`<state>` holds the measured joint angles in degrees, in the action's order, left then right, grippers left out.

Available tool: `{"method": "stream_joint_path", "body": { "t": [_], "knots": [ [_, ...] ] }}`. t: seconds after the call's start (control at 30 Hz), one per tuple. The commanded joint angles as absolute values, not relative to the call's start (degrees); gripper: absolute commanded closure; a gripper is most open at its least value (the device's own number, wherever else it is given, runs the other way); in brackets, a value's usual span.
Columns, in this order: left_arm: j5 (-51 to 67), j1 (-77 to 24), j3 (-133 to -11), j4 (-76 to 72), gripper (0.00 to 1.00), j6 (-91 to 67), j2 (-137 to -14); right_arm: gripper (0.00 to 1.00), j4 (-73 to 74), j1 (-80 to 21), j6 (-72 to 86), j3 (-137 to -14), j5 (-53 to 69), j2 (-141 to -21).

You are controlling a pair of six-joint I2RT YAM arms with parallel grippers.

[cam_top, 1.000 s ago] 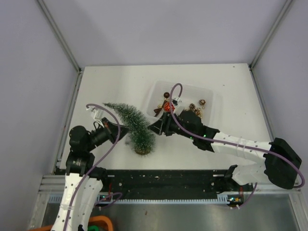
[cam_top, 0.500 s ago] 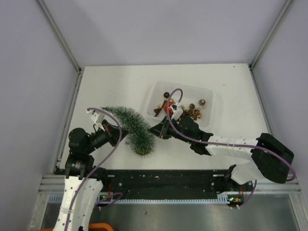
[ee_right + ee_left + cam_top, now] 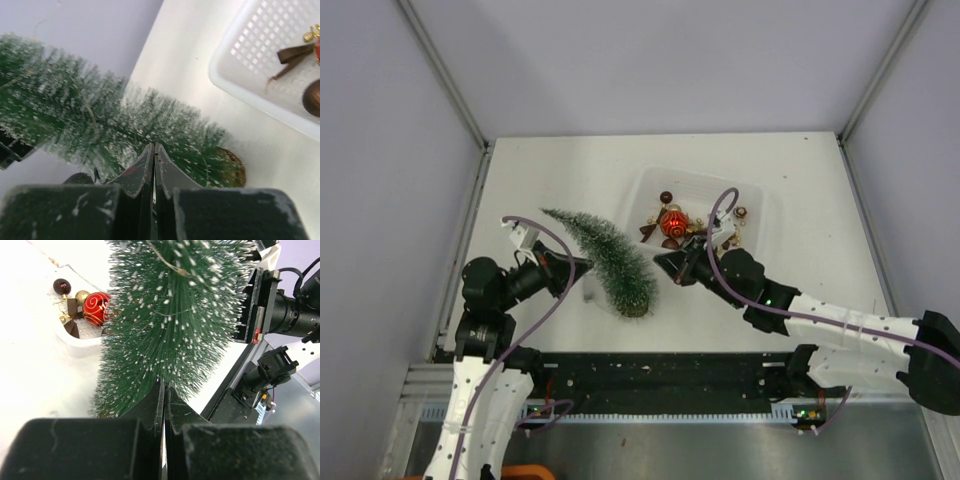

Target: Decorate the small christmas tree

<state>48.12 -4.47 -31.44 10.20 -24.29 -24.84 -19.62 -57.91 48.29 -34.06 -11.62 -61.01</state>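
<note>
The small christmas tree, dark green and frosted, leans with its tip to the upper left and its wooden disc base to the lower right. My left gripper is shut on its bristles from the left side; in the left wrist view the tips are buried in the tree. A thin gold thread lies across the branches. My right gripper is shut just right of the tree; its jaws show nothing between them, with the tree right ahead.
A white tray behind the right arm holds a red bauble, a dark brown bauble, gold pieces and brown bows. The tray's corner sits close to the tree's base. Grey walls enclose the table.
My right gripper has closed and drawn back to the right, away from the tree, uncovering the red bauble. The tree has shifted slightly right.
</note>
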Motion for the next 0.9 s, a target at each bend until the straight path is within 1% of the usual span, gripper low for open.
{"method": "stream_joint_path", "body": {
  "t": [0.0, 0.13, 0.17, 0.2, 0.23, 0.3, 0.33, 0.43, 0.53, 0.6, 0.73, 0.87],
  "knots": [
    [50.89, -4.39, -33.23, 6.07, 1.0, -24.78, -26.28, 1.0, -15.99, -58.27, 47.37, -31.03, -14.07, -59.24],
    [50.19, -4.31, -32.35, 5.89, 1.0, -24.35, -25.49, 1.0, -16.35, -58.36, 48.08, -30.32, -14.06, -59.33],
    [50.01, -4.31, -32.26, 6.06, 1.0, -24.0, -25.14, 0.95, -16.0, -58.27, 48.08, -30.5, -14.5, -59.41],
    [49.66, -4.31, -32.26, 6.33, 1.0, -23.65, -25.05, 0.86, -15.65, -58.27, 48.08, -30.93, -14.85, -59.24],
    [49.4, -4.31, -32.26, 6.68, 0.99, -23.21, -24.79, 0.74, -15.56, -58.36, 48.08, -31.11, -14.94, -59.59],
    [49.05, -4.31, -32.34, 7.29, 0.96, -22.5, -24.61, 0.57, -15.47, -58.36, 47.73, -32.07, -15.64, -60.2],
    [48.87, -4.31, -32.34, 7.47, 0.93, -22.24, -24.7, 0.51, -14.77, -58.27, 47.2, -32.95, -16.25, -60.73],
    [48.69, -4.31, -32.96, 7.82, 0.87, -21.27, -24.79, 0.42, -10.21, -57.75, 44.75, -36.64, -19.5, -61.26],
    [48.08, -4.31, -33.48, 7.56, 0.83, -20.83, -25.4, 0.37, -3.01, -51.88, 42.72, -41.56, -20.74, -62.22],
    [47.99, -4.31, -34.19, 7.47, 0.81, -20.65, -26.19, 0.36, 3.57, -46.52, 41.31, -45.94, -19.6, -64.32],
    [49.22, -4.31, -34.89, 7.38, 0.78, -21.01, -27.95, 0.36, 11.68, -37.2, 37.45, -54.56, -20.13, -73.19],
    [49.74, -4.39, -34.72, 7.91, 0.78, -20.31, -28.3, 0.36, 14.15, -33.84, 32.27, -60.72, -24.34, -83.91]
  ]
}}
